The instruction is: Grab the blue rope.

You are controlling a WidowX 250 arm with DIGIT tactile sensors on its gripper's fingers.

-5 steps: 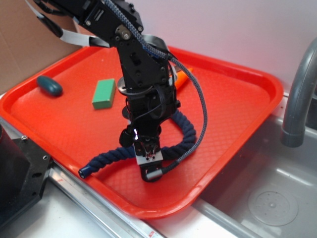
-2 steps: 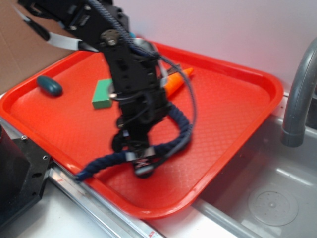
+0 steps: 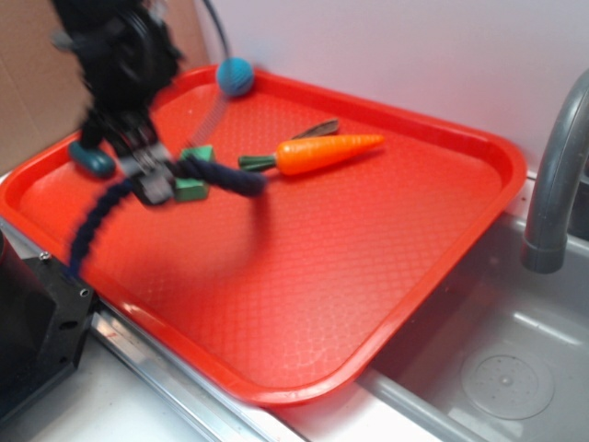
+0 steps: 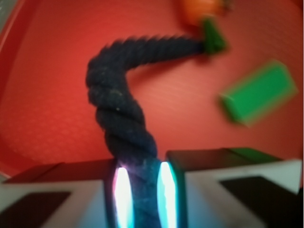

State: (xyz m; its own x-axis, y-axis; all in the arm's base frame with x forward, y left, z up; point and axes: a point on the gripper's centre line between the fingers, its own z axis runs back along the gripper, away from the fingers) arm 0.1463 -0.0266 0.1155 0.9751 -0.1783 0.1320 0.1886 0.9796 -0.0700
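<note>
The blue rope [image 3: 221, 178], thick dark navy and twisted, hangs off the tray from my gripper [image 3: 155, 184], which is shut on it near its middle. One stretch droops left toward the tray's front edge, the other runs right and curls down, blurred. In the wrist view the rope [image 4: 118, 114] rises out from between the two glowing pads [image 4: 122, 194] of the gripper [image 4: 142, 194] and bends right toward the carrot's green top.
An orange toy carrot [image 3: 327, 152] lies mid-tray on the red tray [image 3: 396, 239]. A green block [image 3: 193, 184] sits just behind the gripper; the wrist view also shows the block [image 4: 259, 92]. A teal oval [image 3: 92, 158] and a teal ball [image 3: 236, 76] lie left and back. A sink and grey faucet [image 3: 552, 184] are right.
The arm has swung up and to the left across the tray, lifting the rope off the surface with it. The carrot, partly hidden behind the arm before, now shows fully.
</note>
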